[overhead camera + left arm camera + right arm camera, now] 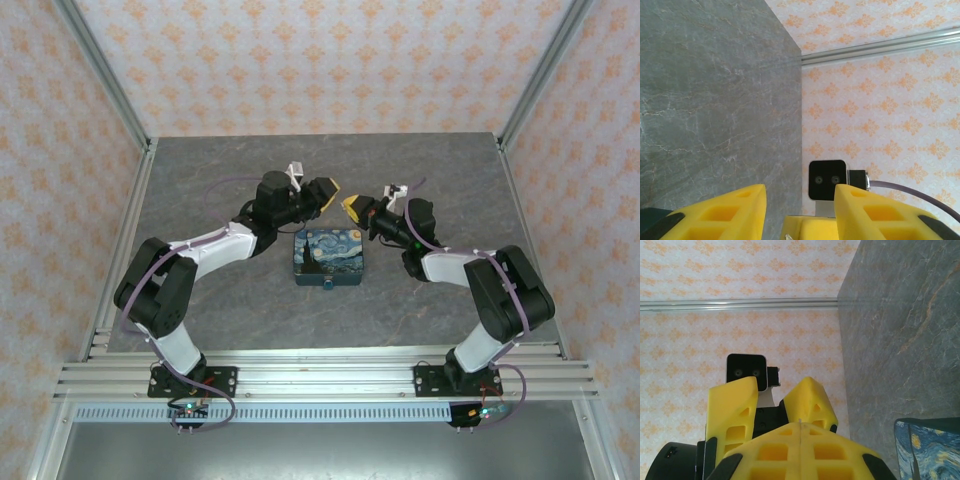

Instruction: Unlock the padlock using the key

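Observation:
The tiny teal padlock [329,285] hangs at the near edge of the starry-night box [328,256], whose corner also shows in the right wrist view [932,450]. Both grippers are raised tip to tip above the box's far side. My right gripper [352,207] [800,424] is shut, and a thin metal sliver, the key [800,420], pokes from its seam. My left gripper [325,192] [800,192] has its yellow fingers [725,212] apart, facing the right gripper's tip [807,227]. A small metal glint [789,236] shows on that tip.
The grey stone-look tabletop [200,190] is walled by patterned panels with metal posts [100,70]. The box sits mid-table between the two arms. The right wrist's camera [827,180] faces the left gripper, and the left wrist's camera [746,371] faces the right gripper.

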Controlling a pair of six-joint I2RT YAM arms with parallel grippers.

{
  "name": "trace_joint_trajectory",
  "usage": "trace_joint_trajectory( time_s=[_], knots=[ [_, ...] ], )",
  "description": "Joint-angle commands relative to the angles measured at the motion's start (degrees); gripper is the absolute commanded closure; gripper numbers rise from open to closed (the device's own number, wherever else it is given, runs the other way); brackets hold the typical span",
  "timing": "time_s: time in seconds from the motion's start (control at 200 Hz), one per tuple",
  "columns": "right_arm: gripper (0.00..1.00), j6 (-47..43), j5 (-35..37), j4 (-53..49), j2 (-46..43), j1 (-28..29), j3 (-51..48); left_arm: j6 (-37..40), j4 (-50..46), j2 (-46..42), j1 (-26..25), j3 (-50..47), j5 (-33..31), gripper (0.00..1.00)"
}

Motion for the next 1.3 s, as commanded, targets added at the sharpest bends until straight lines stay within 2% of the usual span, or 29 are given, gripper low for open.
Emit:
trace_joint_trajectory(
  time_s=[0.0,0.18,0.39,0.555,0.836,0.941,1.126,1.216,1.296],
  knots=[
    [1.0,0.56,0.72,4.11,0.87,0.36,1.9,-0.55,2.29,-0.97,-0.93,-0.09,-0.97,0.6],
    [1.0,0.56,0.73,4.11,0.94,0.38,1.99,-0.54,2.44,-0.49,-1.34,-0.31,-1.32,0.64],
    [1.0,0.56,0.75,4.21,0.86,0.33,1.79,-0.31,2.01,-0.35,-1.6,0.25,-1.5,0.78],
    [1.0,0.66,0.9,4.36,0.7,0.35,1.9,-0.29,1.97,-0.45,-1.98,0.09,-1.71,0.8],
    [1.0,0.91,0.8,4.64,0.85,0.41,1.99,-0.28,2.03,-0.13,-2.84,-0.18,-2.2,0.9],
    [1.0,1.0,0.84,4.64,0.88,0.37,1.99,-0.2,2.0,0.21,-2.94,0.17,-2.15,1.0],
    [1.0,0.82,0.77,4.74,0.65,0.34,1.84,-0.45,2.43,0.66,-3.18,0.53,-2.62,1.0],
    [0.79,0.18,1.2,4.3,0.03,0.26,1.52,-0.64,2.97,0.44,-3.19,0.46,-3.15,1.0],
    [0.7,-0.47,1.89,3.66,-0.83,-0.16,0.74,-0.46,3.02,0.18,-3.14,0.52,-3.41,1.0]
  ],
)
